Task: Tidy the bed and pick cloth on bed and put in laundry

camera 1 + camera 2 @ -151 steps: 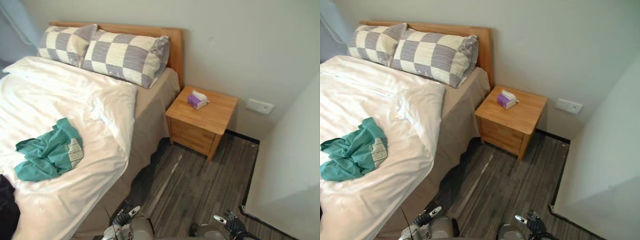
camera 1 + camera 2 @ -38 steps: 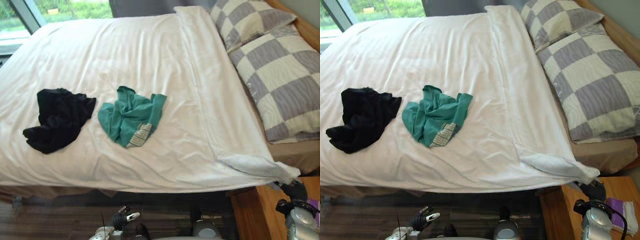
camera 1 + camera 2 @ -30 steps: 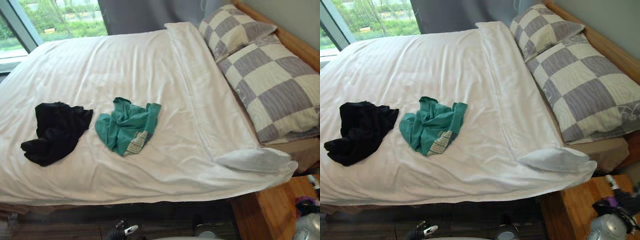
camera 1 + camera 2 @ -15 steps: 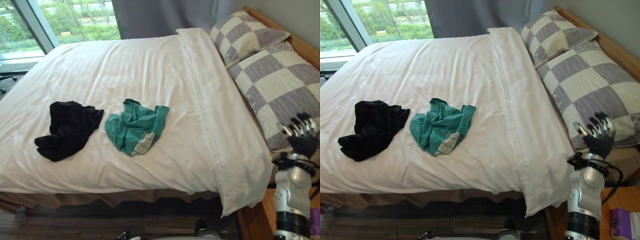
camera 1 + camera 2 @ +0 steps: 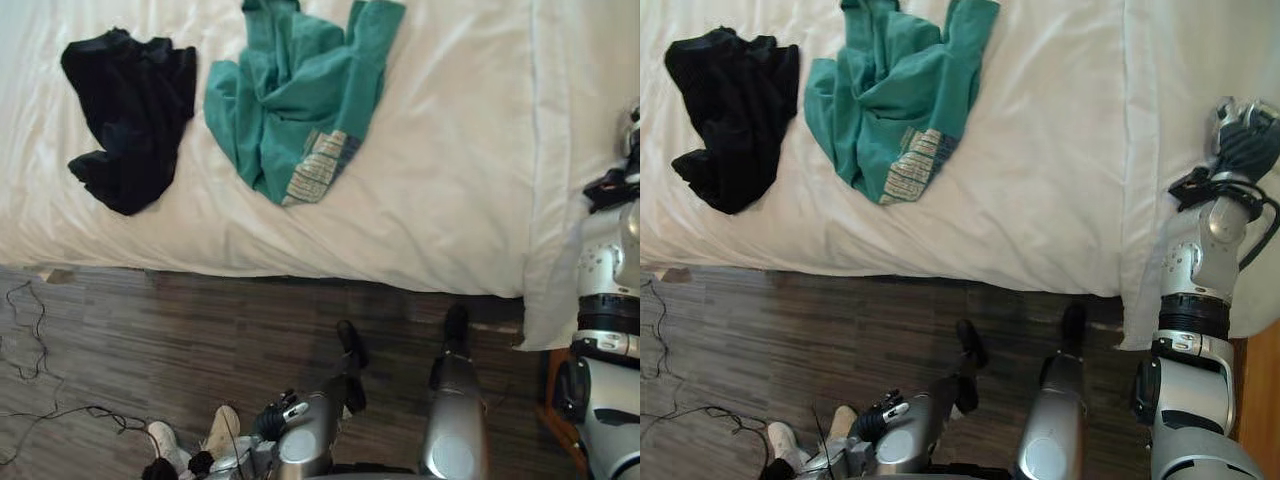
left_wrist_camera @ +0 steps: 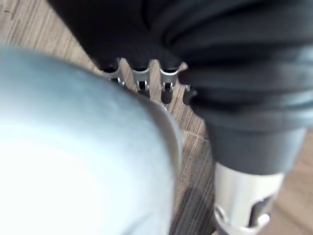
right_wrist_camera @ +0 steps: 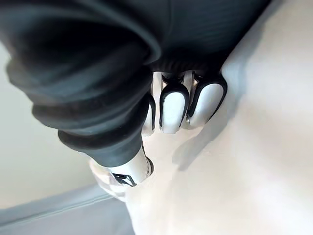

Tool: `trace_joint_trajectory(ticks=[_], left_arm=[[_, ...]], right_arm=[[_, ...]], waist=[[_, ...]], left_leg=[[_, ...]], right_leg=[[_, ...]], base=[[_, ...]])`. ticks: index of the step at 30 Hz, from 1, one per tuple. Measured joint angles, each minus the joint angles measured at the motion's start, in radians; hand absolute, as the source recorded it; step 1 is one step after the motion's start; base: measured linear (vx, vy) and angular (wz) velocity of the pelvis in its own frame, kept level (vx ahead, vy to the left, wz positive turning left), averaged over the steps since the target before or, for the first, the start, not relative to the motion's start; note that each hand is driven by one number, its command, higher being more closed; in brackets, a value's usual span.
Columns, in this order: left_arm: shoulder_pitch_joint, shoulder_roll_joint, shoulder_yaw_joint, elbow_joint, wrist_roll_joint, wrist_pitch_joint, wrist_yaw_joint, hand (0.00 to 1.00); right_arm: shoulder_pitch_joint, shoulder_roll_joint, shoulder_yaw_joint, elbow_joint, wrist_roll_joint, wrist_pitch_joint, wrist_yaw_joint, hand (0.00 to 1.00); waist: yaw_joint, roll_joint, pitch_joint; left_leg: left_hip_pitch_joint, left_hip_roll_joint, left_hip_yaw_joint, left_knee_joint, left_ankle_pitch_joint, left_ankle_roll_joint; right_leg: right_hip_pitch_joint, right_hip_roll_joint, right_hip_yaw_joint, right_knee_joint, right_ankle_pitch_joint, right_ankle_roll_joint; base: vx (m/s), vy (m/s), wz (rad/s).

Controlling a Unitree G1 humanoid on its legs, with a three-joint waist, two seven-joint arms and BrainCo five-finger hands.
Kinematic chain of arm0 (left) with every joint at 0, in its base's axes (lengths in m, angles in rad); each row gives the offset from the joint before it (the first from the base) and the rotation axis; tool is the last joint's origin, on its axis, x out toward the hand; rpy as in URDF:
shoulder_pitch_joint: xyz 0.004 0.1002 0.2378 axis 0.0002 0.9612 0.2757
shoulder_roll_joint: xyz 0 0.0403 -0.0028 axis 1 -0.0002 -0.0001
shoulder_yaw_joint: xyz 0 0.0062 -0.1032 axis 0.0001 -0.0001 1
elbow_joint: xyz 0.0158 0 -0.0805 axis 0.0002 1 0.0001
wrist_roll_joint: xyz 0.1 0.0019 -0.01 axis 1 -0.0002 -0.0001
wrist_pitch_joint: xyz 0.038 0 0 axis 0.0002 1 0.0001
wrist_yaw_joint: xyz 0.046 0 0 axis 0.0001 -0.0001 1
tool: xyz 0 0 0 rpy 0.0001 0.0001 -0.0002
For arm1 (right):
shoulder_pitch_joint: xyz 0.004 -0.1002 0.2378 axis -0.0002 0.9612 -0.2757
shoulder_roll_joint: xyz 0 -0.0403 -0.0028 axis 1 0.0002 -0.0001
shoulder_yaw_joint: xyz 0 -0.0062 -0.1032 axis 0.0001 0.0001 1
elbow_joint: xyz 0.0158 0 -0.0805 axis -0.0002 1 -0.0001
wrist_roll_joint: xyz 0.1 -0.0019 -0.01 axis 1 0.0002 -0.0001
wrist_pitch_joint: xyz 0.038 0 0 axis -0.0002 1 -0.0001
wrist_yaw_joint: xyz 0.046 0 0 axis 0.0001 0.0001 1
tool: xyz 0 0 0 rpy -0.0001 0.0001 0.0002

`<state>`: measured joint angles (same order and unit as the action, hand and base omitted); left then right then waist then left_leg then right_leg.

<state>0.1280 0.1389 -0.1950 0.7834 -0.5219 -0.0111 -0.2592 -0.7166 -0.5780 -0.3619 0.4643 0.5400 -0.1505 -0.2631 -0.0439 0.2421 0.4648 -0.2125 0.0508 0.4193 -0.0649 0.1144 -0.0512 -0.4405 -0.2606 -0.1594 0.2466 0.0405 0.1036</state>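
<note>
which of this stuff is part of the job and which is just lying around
Job: teal cloth, black cloth, white duvet, right hand over it.
Lying about: pale shoes on the wood floor.

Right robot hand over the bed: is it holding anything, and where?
No: the right robot hand sits over the white duvet near its edge; no cloth is in its grip.

A home bedroom: white-covered bed (image 5: 450, 150), teal garment (image 5: 290, 100) and black garment (image 5: 130, 110) on it, plank floor (image 5: 150, 340).
</note>
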Motion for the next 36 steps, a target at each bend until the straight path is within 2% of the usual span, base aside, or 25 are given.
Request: trace_joint_trajectory(ticks=[4, 7, 9, 11, 12, 14, 15, 19, 20, 21, 25, 30, 31, 34, 35, 36], left_arm=[[-0.011, 0.001, -0.006, 0.008, -0.038, -0.001, 0.000, 0.00], [-0.006, 0.001, 0.029, 0.013, -0.052, -0.004, -0.010, 0.00], [0.026, 0.001, 0.092, 0.014, -0.050, -0.010, -0.029, 0.00], [0.059, 0.000, 0.143, 0.014, -0.033, -0.016, -0.041, 0.00], [0.072, -0.002, 0.169, 0.014, -0.016, -0.017, -0.042, 0.00], [0.079, -0.017, 0.210, 0.016, 0.019, -0.017, -0.041, 0.00], [0.078, -0.027, 0.232, 0.035, 0.037, -0.017, -0.039, 0.00], [0.098, -0.039, 0.279, 0.088, 0.109, 0.004, -0.003, 0.00], [0.111, -0.039, 0.282, 0.094, 0.130, 0.008, 0.006, 0.00], [0.129, -0.033, 0.285, 0.096, 0.153, 0.014, 0.019, 0.00], [0.087, -0.015, 0.273, 0.130, 0.196, 0.034, 0.022, 0.00], [0.005, -0.008, 0.218, 0.178, 0.361, 0.071, 0.066, 0.00], [0.004, -0.009, 0.218, 0.179, 0.365, 0.072, 0.067, 0.00], [-0.022, -0.033, 0.213, 0.206, 0.441, 0.072, 0.124, 0.00], [-0.021, -0.033, 0.239, 0.207, 0.453, 0.069, 0.158, 0.00], [-0.020, -0.031, 0.258, 0.207, 0.452, 0.067, 0.177, 0.00]], right_arm=[[0.059, 0.023, -0.004, -0.016, 0.016, -0.044, 0.046, 1.00], [0.161, 0.093, -0.015, -0.063, 0.036, -0.096, 0.091, 1.00], [0.316, 0.199, -0.013, -0.108, 0.038, -0.149, 0.123, 1.00], [0.458, 0.285, -0.017, -0.105, 0.038, -0.171, 0.146, 1.00], [0.563, 0.330, -0.025, -0.053, 0.035, -0.161, 0.160, 1.00], [0.727, 0.394, -0.022, 0.106, -0.026, -0.120, 0.187, 1.00], [0.819, 0.441, -0.021, 0.195, -0.062, -0.096, 0.206, 0.00], [1.048, 0.542, 0.034, 0.328, -0.260, -0.078, 0.271, 0.00], [1.063, 0.545, 0.050, 0.345, -0.319, -0.076, 0.271, 0.00], [1.068, 0.551, 0.057, 0.359, -0.439, -0.068, 0.272, 0.00], [0.998, 0.547, 0.069, 0.397, -0.620, -0.060, 0.301, 0.00], [0.925, 0.520, 0.112, 0.459, -0.621, -0.034, 0.330, 0.00], [0.923, 0.520, 0.113, 0.461, -0.619, -0.033, 0.331, 0.00], [0.901, 0.505, 0.125, 0.506, -0.519, 0.001, 0.364, 0.00], [0.894, 0.499, 0.127, 0.529, -0.482, 0.008, 0.386, 0.00], [0.897, 0.494, 0.126, 0.533, -0.466, 0.008, 0.399, 0.00]], waist=[[-0.007, -0.001, 0.001], [-0.009, -0.028, 0.007], [-0.039, -0.070, 0.008], [-0.056, -0.112, 0.000], [-0.055, -0.134, -0.011], [-0.054, -0.153, -0.025], [-0.054, -0.154, -0.042], [-0.061, -0.171, -0.139], [-0.060, -0.182, -0.170], [-0.057, -0.203, -0.216], [-0.048, -0.237, -0.286], [-0.052, -0.247, -0.327], [-0.052, -0.246, -0.327], [-0.053, -0.236, -0.331], [-0.051, -0.237, -0.328], [-0.052, -0.228, -0.322]], left_leg=[[0.001, -0.001, 0.019, 0.010, -0.006, 0.006], [0.027, 0.002, 0.046, 0.014, -0.014, 0.007], [0.067, 0.015, 0.053, 0.028, -0.033, 0.003], [0.110, 0.025, 0.062, 0.035, -0.048, -0.005], [0.133, 0.038, 0.071, 0.036, -0.060, -0.009], [0.161, 0.048, 0.079, 0.036, -0.071, -0.014], [0.173, 0.052, 0.083, 0.033, -0.077, -0.020], [0.251, 0.069, 0.111, 0.007, -0.094, -0.043], [0.273, 0.075, 0.114, -0.002, -0.095, -0.045], [0.305, 0.082, 0.118, -0.018, -0.096, -0.048], [0.351, 0.084, 0.083, -0.031, -0.093, -0.052], [0.366, 0.078, 0.080, -0.037, -0.093, -0.052], [0.367, 0.079, 0.080, -0.037, -0.093, -0.052], [0.386, 0.080, 0.097, -0.027, -0.105, -0.058], [0.358, 0.102, 0.106, 0.072, -0.162, -0.060], [0.310, 0.146, 0.100, 0.228, -0.235, -0.065]], right_leg=[[-0.011, -0.012, 0.004, 0.038, -0.031, 0.006], [-0.007, -0.003, 0.028, 0.049, -0.038, 0.007], [0.038, 0.006, 0.030, 0.042, -0.044, 0.008], [0.090, 0.020, 0.026, 0.017, -0.047, 0.009], [0.118, 0.029, 0.026, -0.001, -0.049, 0.011], [0.158, 0.040, 0.021, -0.025, -0.049, 0.011], [0.174, 0.044, 0.019, -0.037, -0.044, 0.008], [0.257, 0.066, 0.022, -0.086, -0.040, 0.006], [0.282, 0.074, 0.019, -0.103, -0.040, 0.006], [0.317, 0.087, 0.015, -0.127, -0.038, 0.003], [0.401, 0.094, -0.026, -0.185, -0.024, 0.004], [0.427, 0.108, -0.019, -0.216, -0.014, -0.001], [0.427, 0.108, -0.018, -0.216, -0.014, -0.001], [0.434, 0.114, 0.006, -0.213, -0.019, -0.006], [0.434, 0.114, 0.027, -0.200, -0.035, -0.004], [0.438, 0.114, 0.034, -0.185, -0.053, -0.006]], base=[[0.06, -0.014, 0.03], [0.06, -0.037, -0.24], [0.10, -0.070, -0.20], [0.10, -0.063, -0.20], [0.07, -0.035, -0.23], [0.12, -0.047, -0.15], [0.14, -0.027, -0.14], [0.12, 0.001, -0.23], [0.12, -0.032, -0.11], [0.12, -0.036, -0.06], [0.08, -0.020, 0.23], [-0.02, -0.003, -0.02], [-0.02, -0.009, -0.12], [-0.01, 0.000, -0.23], [-0.01, 0.004, -0.27], [-0.01, 0.034, -0.21]])
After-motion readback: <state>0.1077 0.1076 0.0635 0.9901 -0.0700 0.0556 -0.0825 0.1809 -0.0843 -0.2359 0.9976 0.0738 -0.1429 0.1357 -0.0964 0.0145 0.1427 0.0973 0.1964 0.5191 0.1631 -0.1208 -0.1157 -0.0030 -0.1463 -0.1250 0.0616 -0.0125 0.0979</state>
